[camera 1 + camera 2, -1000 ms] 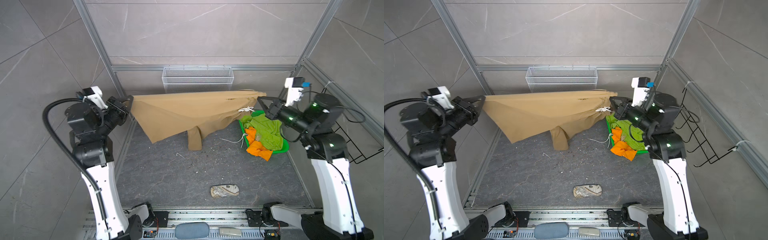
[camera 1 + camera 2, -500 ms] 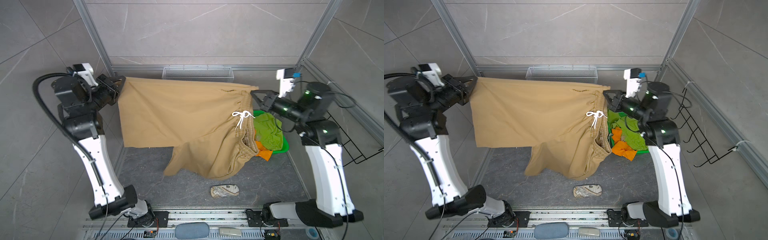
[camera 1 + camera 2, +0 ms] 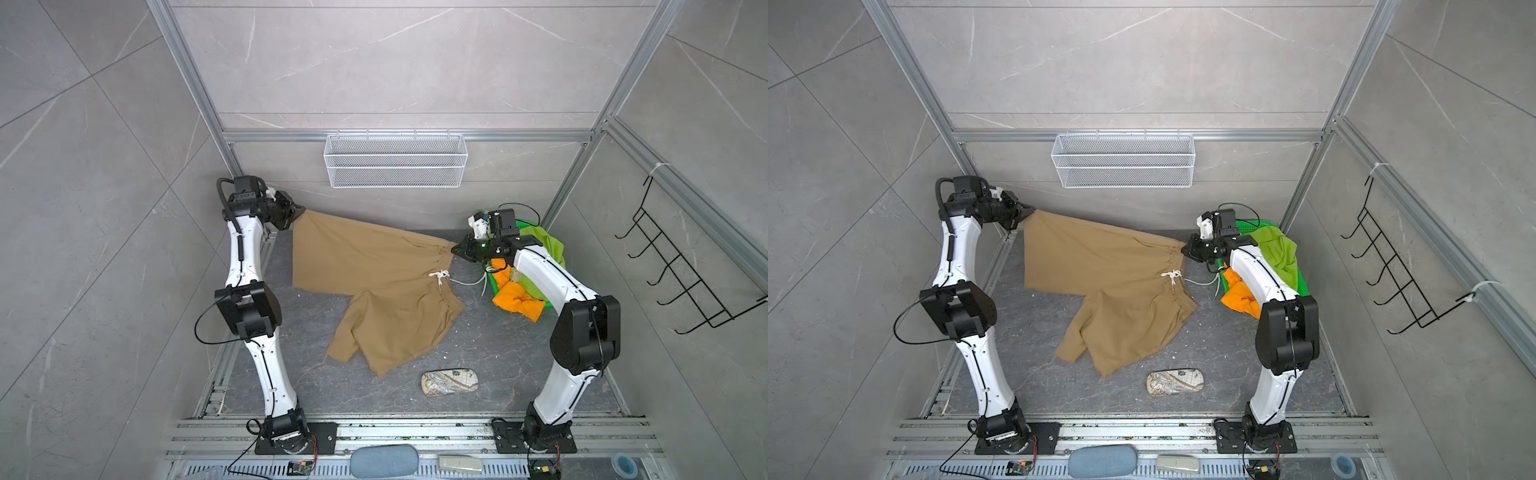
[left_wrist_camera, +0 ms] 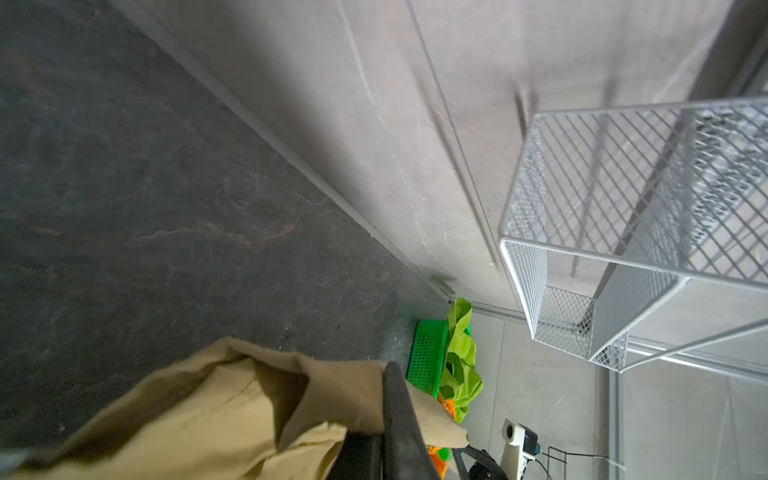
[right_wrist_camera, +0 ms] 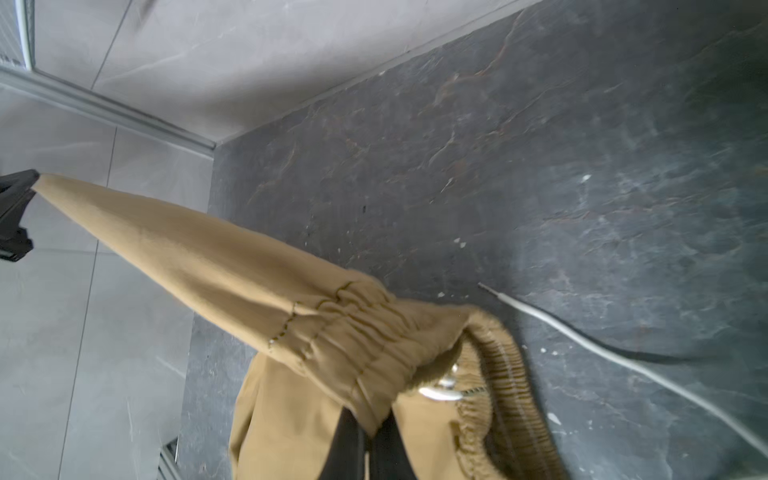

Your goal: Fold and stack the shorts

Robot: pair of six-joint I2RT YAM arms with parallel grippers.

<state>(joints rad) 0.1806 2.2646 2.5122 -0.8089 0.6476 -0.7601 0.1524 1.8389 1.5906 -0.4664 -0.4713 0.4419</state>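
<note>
Tan shorts are stretched across the back of the table, lower leg slumped mid-table. The left gripper is clamped on a hem corner at the back-left corner and the right gripper is pinching the waistband. The top edge looks lifted, though that's hard to say. Lime green shorts and orange shorts sit in the green basket at the back-right corner. A patterned pouch lies near the front edge.

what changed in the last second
Both arms came down, lowering the tan shorts: they hung clear in the air, and now their lower half rests on the table. The left gripper and right gripper stayed shut on the upper corners. The basket, green shorts, orange shorts and pouch did not move.
</note>
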